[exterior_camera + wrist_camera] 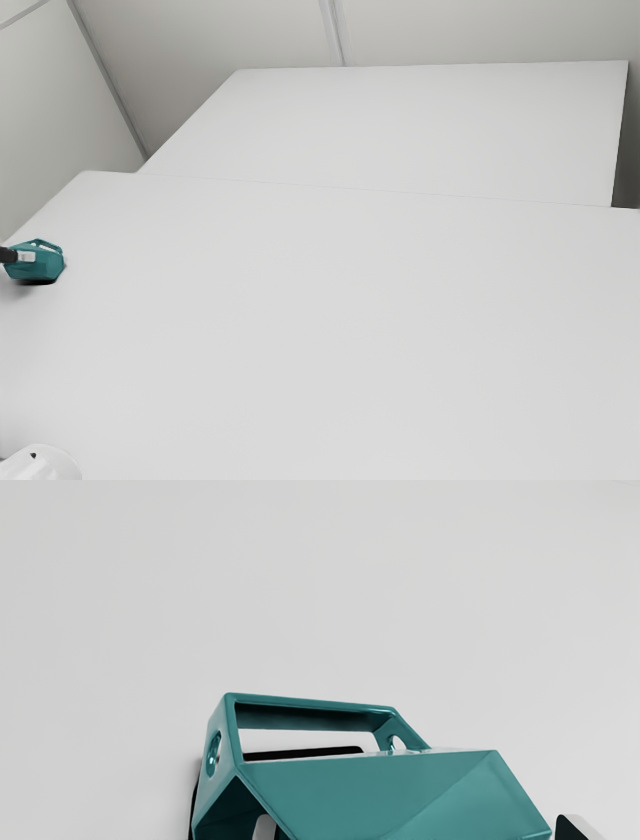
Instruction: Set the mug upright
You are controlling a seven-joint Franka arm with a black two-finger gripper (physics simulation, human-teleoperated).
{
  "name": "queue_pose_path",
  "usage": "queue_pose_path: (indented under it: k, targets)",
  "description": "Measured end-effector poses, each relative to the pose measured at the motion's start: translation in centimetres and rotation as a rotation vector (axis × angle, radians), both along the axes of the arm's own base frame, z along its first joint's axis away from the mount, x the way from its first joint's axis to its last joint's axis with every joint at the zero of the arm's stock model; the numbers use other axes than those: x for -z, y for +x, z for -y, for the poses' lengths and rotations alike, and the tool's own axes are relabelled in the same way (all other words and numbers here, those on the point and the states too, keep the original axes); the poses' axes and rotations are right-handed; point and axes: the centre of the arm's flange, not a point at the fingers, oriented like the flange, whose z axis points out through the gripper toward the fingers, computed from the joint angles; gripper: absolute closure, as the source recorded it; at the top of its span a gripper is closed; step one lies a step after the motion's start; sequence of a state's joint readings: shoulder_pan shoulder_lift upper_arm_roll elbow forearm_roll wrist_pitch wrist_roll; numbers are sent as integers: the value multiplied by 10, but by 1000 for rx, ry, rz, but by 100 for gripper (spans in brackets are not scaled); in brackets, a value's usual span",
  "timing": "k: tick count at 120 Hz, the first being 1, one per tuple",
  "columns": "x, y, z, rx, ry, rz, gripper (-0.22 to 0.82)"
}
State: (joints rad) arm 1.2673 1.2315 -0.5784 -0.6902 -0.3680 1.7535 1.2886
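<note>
Teal and many-sided, the faceted mug (370,795) lies on its side at nine o'clock on the white worktop (350,320) in the exterior view. Its squared handle (310,702) stands out from the body, pierced at both ends by a round hole. The tool (420,827) has its fingers wide apart: one tip (264,829) is at the dark mouth (222,810), the other tip (575,830) just beyond the base end, with a sliver of space beside it. They straddle the mug lengthwise, probably because closing along that line would let a turn of the wrist bring the base down. The handle sits out of that line, which seems sensible. The risk is a tip slipping off the slanted faces, or catching the rim and rolling the mug.

A dark shadow (38,282) lies beneath the mug. The worktop is plain and smooth, so it may offer little to stop a slide. Toward eight o'clock is a rounded white housing (40,464), likely the arm's. Near twelve o'clock a second pale slab (400,130) adjoins the worktop, and beyond it stand off-white walls (220,35) with grey seams.
</note>
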Motion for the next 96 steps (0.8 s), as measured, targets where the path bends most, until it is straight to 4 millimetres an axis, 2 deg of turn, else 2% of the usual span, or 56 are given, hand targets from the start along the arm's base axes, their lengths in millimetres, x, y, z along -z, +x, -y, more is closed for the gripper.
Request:
queue_pose_path:
  k: [58, 78, 96]
  targets:
    - [10, 3, 13, 23, -140, 19, 1]
    - [9, 4, 16, 24, -162, 24, 12]
    - [8, 5, 17, 23, -175, 26, 27]
